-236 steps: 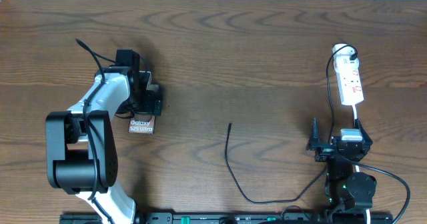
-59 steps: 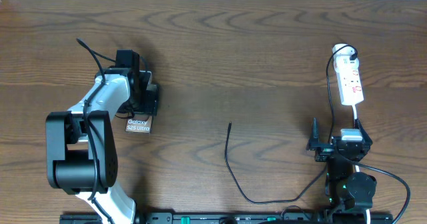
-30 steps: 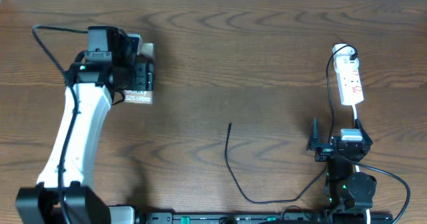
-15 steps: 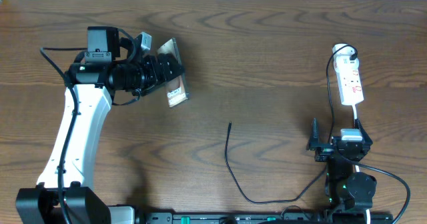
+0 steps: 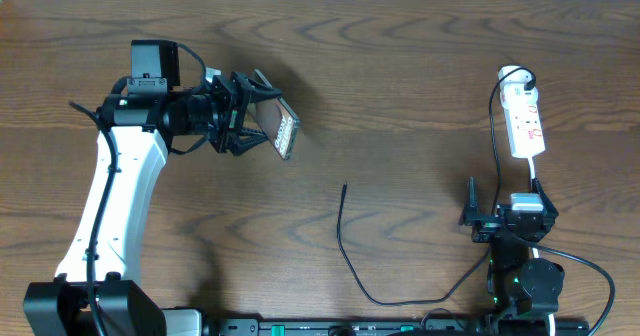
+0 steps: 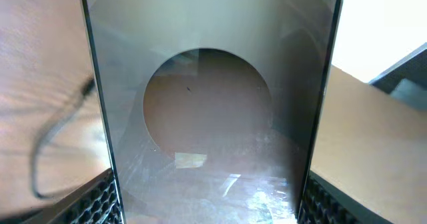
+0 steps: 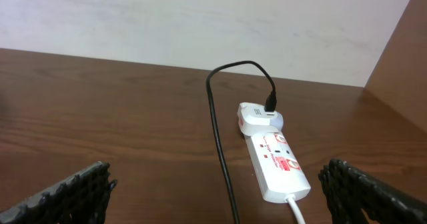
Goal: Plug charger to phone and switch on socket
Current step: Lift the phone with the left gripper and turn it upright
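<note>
Table: a brown wood-grain tabletop (image 5: 400, 56) is seen under both arms.

Phone: the flat, dark-framed rectangular slab with a glossy grey face (image 5: 281, 129) is held up off the wood at the left half of the table, tilted, with one long edge turned towards the overhead camera. In the left wrist view its reflective face (image 6: 210, 117) fills the middle of the picture, and a round brownish reflection is shown on it.

Left claw: the left gripper (image 5: 243, 126) is clamped on the phone, whose sides are pressed by the ribbed black pads (image 6: 100, 201). The arm is stretched towards the table's middle.

Charger: the long thin black cable (image 5: 340, 231) lies on the wood near the centre. Its straight plug tip (image 5: 345, 187) points towards the far edge and is well apart from the phone. The other end is run up to the white plug block (image 7: 260, 117).

Socket: the small elongated white power strip with red markings (image 5: 525, 121) lies flat at the far right, with the plug block at its far end and a white lead (image 7: 297, 207) at its near end. Whether its switch is on cannot be told.

Right claw: the right gripper (image 5: 503, 198) is parked near the front right, just short of the strip's near end. Its fingers (image 7: 73, 191) are spread wide, and nothing is held between them.
</note>
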